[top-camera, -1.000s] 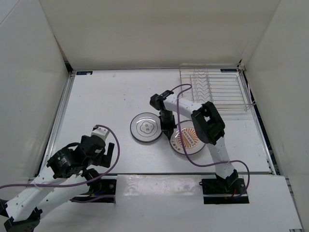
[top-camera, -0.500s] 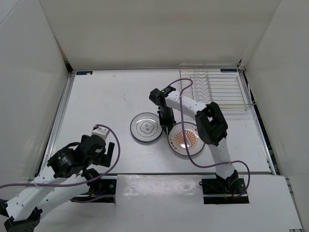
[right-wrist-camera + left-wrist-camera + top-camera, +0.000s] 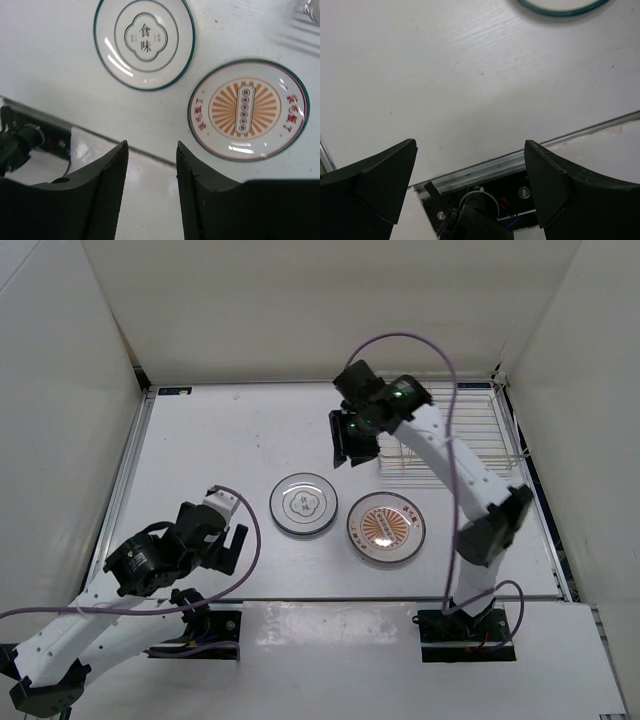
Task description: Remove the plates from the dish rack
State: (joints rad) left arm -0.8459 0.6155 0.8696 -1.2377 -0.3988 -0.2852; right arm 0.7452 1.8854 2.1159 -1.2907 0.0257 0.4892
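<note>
Bright, even light overhead on the white tabletop (image 3: 200, 440), shadows soft. Glare streaks gleam on the sunburst plate (image 3: 248, 110); the close-up fingers (image 3: 375, 185) look dark, slightly blurred.

Place: a robot test lab.
Walls: plain white walls (image 3: 300, 310) box in a flat white table (image 3: 220, 440).
Machines: left white robot arm (image 3: 90, 635) and right white robot arm (image 3: 465, 465), bolted on.
Wires: thin purple cable (image 3: 400, 336).

Left arm (image 3: 75, 638) and right arm (image 3: 468, 472): white links, black joints and motor housings. Purple cable (image 3: 400, 336) runs along each. Left claw (image 3: 470, 150), right claw (image 3: 151, 150): broad matte-black wedge fingers. Green light (image 3: 400, 392) on right wrist. Black base mount (image 3: 465, 632).
</note>
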